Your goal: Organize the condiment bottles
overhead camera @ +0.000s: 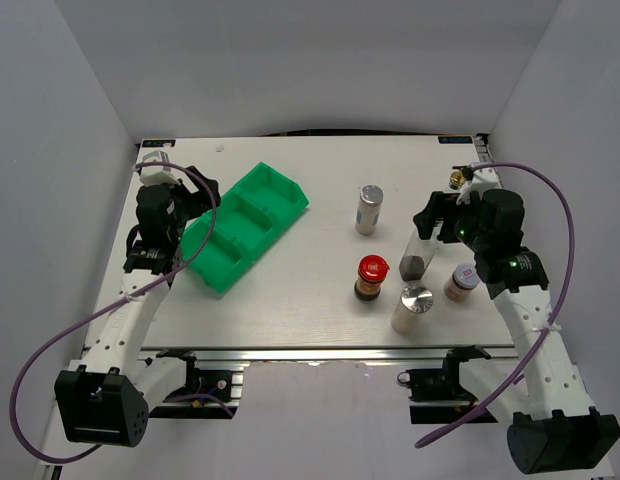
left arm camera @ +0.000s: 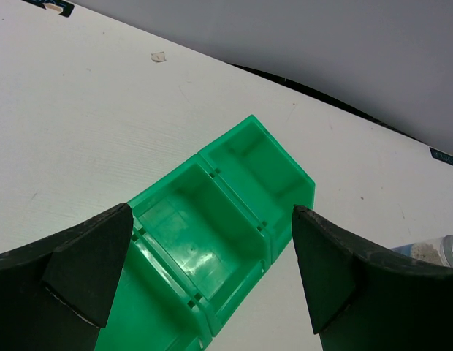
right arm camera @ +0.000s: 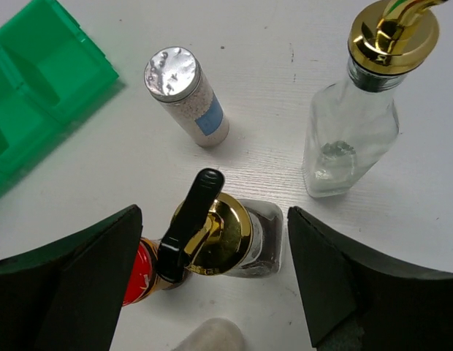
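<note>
Directly beneath the wide-open right gripper (right arm camera: 212,252) stands a square clear glass bottle with shiny gold pourer (right arm camera: 225,235); the left gripper (left arm camera: 212,252), even wider, hangs over the glossy green plastic tray (left arm camera: 294,191).

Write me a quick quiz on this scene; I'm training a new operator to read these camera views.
1. True or false: the green tray already holds a bottle.
2. What sits directly under the open right tool? A) the gold-pourer bottle B) the tray C) nothing
3. Fill in: ___ silver-capped shakers are in the top view.

Key: 1 false; 2 A; 3 two.
</note>
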`<state>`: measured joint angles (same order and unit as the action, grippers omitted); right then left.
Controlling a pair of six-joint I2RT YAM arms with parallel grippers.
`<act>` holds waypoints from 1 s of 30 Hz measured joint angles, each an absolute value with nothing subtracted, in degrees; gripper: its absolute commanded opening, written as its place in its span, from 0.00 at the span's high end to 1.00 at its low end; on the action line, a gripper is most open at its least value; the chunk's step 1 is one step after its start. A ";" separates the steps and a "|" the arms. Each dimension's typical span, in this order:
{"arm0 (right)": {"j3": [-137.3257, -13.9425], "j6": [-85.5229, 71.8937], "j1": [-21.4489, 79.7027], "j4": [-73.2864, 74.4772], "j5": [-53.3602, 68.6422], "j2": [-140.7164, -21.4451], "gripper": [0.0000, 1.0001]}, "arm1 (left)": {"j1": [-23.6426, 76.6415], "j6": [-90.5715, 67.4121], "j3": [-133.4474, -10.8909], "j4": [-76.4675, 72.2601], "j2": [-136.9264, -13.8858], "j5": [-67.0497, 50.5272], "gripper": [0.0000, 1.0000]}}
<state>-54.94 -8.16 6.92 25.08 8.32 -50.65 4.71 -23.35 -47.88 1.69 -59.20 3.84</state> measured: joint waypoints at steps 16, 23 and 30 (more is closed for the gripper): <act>-48.77 -4.56 11.66 13.93 -1.85 -52.47 0.63 | 4.71 -22.85 -47.51 2.70 -59.24 4.08 0.02; -46.61 -3.92 12.08 11.75 -1.74 -50.39 0.85 | 4.71 -22.72 -47.51 3.03 -59.24 4.12 0.02; -48.60 -3.36 12.40 13.02 -0.01 -50.39 0.98 | 4.71 -22.72 -47.51 3.05 -59.24 4.12 0.02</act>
<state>-48.60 -3.36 12.40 13.02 -0.01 -50.39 4.71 -22.72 -47.51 3.05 -59.24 4.12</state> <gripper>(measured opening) 0.441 0.983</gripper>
